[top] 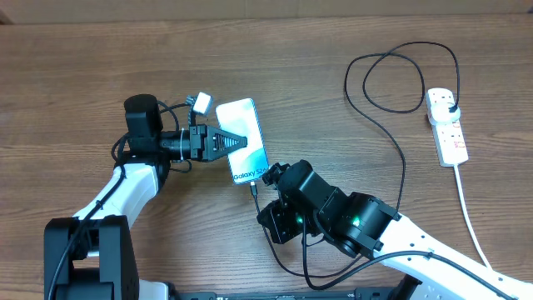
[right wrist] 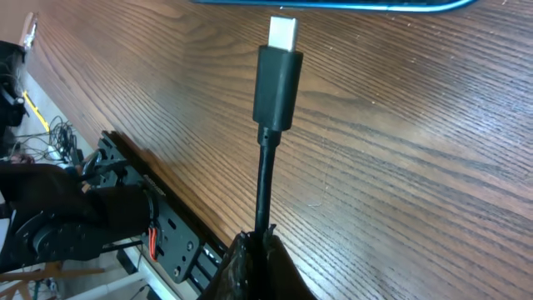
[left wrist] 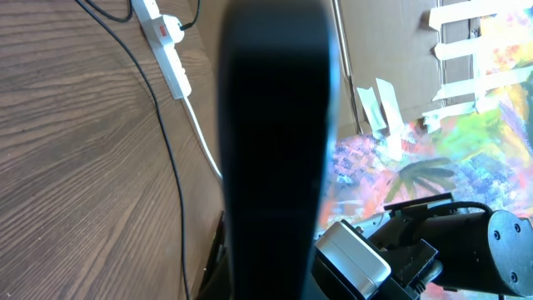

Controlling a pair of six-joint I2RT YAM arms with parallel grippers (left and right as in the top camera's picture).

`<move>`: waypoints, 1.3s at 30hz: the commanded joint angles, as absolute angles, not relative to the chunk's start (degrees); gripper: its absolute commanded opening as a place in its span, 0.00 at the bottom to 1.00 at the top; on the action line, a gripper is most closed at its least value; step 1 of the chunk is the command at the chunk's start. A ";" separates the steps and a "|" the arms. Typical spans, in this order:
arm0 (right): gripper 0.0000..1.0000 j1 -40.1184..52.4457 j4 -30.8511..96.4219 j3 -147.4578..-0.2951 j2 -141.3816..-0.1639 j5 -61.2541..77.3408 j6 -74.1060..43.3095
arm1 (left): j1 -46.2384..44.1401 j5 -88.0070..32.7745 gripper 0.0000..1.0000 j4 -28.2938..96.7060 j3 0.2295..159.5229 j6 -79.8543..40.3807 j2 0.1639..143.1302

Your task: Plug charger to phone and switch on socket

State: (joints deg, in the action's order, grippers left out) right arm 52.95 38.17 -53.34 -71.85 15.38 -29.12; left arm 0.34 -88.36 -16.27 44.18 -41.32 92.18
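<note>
The phone (top: 246, 125), with a light-blue screen, is held tilted above the table by my left gripper (top: 233, 142), which is shut on its left edge. In the left wrist view the phone (left wrist: 275, 125) shows edge-on as a dark slab. My right gripper (top: 268, 185) is shut on the charger cable (top: 405, 167) just behind its black connector (right wrist: 279, 75). The connector's metal tip points at the phone's bottom edge (right wrist: 333, 4), a short gap away. The white socket strip (top: 447, 127) lies at the far right with the charger's plug in it.
The strip's thick white cord (top: 468, 212) runs toward the front right edge. The black cable loops on the table at the back right (top: 375, 83). The strip (left wrist: 162, 37) and the right arm (left wrist: 450, 242) also show in the left wrist view.
</note>
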 commanded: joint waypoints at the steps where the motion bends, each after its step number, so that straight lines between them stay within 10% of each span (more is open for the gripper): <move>1: 0.04 52.80 37.74 -53.67 -71.26 13.61 -28.42 | -0.03 -90.67 0.04 -16.45 45.15 -39.20 91.88; 39: 0.04 52.80 37.32 -53.67 -71.26 13.58 -27.94 | -0.03 -90.67 0.04 -16.53 45.12 -37.60 91.88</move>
State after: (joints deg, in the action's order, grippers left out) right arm 52.97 37.60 -53.34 -71.85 14.59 -28.49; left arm 0.34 -88.33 -16.27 44.18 -39.57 92.18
